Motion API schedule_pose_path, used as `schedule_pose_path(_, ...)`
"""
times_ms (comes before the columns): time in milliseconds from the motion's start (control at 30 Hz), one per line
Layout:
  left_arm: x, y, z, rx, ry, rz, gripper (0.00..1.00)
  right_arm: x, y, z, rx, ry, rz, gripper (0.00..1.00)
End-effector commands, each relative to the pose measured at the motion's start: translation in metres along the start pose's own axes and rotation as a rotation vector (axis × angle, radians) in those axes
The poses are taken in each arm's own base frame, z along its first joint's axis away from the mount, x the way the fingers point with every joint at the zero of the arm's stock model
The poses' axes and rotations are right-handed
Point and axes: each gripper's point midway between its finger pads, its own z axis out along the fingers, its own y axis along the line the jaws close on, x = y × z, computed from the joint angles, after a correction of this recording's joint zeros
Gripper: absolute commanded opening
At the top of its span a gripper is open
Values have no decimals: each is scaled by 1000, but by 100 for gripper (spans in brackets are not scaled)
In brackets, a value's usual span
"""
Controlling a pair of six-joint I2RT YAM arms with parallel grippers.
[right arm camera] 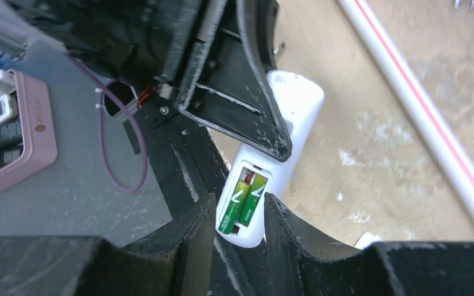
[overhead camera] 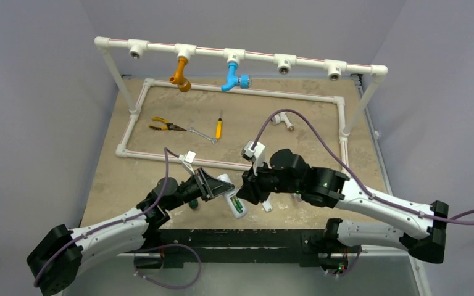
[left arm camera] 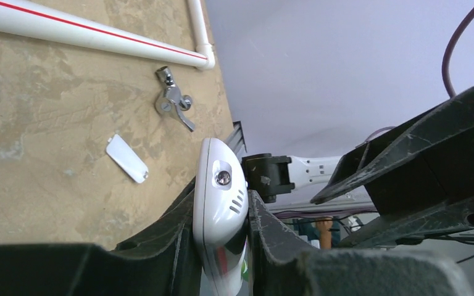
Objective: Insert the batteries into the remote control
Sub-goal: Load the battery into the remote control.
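Observation:
The white remote control (right arm camera: 296, 105) hangs well above the table's near edge, held by its sides in my left gripper (left arm camera: 221, 206), which is shut on it. Its back faces up with the battery recess uncovered. Two green batteries (right arm camera: 244, 198) lie side by side in the recess; in the top view the batteries (overhead camera: 237, 204) show as a green patch. My right gripper (right arm camera: 239, 223) hovers over the remote's lower end, open and holding nothing, one finger either side of the recess. In the top view the right gripper (overhead camera: 247, 190) sits close against the remote (overhead camera: 231, 192) and the left gripper (overhead camera: 212, 185).
A small flat white cover plate (left arm camera: 126, 158) lies on the table by the remote, also seen as the plate (overhead camera: 266, 205). A white pipe frame (overhead camera: 234, 92) with orange and blue taps rings the back. Pliers (overhead camera: 160, 125), a wrench (overhead camera: 202, 134), a yellow screwdriver (overhead camera: 219, 127) and a metal fitting (left arm camera: 174, 100) lie inside.

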Motion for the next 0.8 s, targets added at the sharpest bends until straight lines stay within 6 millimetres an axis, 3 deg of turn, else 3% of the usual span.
schedule_pose_path(0,-5,-46,-1,164,8,-44,0,-22,12,-21,-90,-117,-264,34)
schedule_pose_path(167,-4,-58,-4,210,22,-84,0,-24,49,-39,-328,-205,-426,37)
schedule_pose_path(267,-3,-60,-5,216,28,-95,0,-20,60,-42,-406,-205,-517,36)
schedule_pose_path(467,-3,-60,-5,221,30,-91,0,-10,64,-32,-481,-134,-627,34)
schedule_pose_path(567,-2,-57,-5,210,27,-88,0,-4,71,-37,-605,-135,-664,34)
schedule_pose_path(767,-3,-58,-6,211,23,-79,0,5,61,-33,-620,-129,-704,31)
